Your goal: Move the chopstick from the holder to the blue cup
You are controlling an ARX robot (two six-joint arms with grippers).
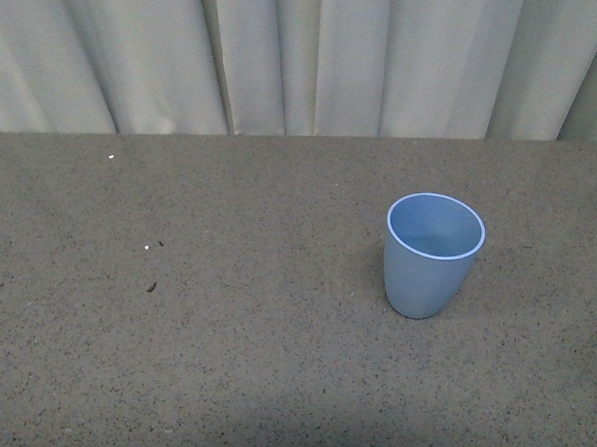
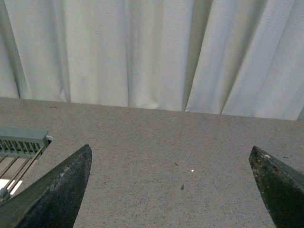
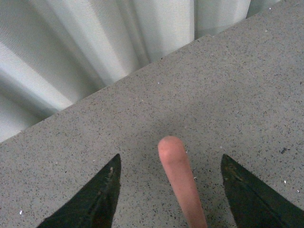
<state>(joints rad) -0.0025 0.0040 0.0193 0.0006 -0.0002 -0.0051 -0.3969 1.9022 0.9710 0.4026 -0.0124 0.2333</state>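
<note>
The blue cup (image 1: pixel 435 256) stands upright on the grey table, right of centre in the front view, and its inside looks empty. Neither arm shows in that view. In the right wrist view a salmon-pink chopstick (image 3: pixel 179 183) pokes out between the two dark fingers of my right gripper (image 3: pixel 170 156). The jaws stand wide apart, with a gap on each side of the stick. My left gripper (image 2: pixel 171 148) is open over bare table with nothing between its fingers. A pale green slotted holder (image 2: pixel 21 141) shows at the edge of the left wrist view, beside one finger.
A speckled grey tabletop (image 1: pixel 235 347) runs back to a white pleated curtain (image 1: pixel 290 54). A few small specks (image 1: pixel 152 286) lie on the table left of centre.
</note>
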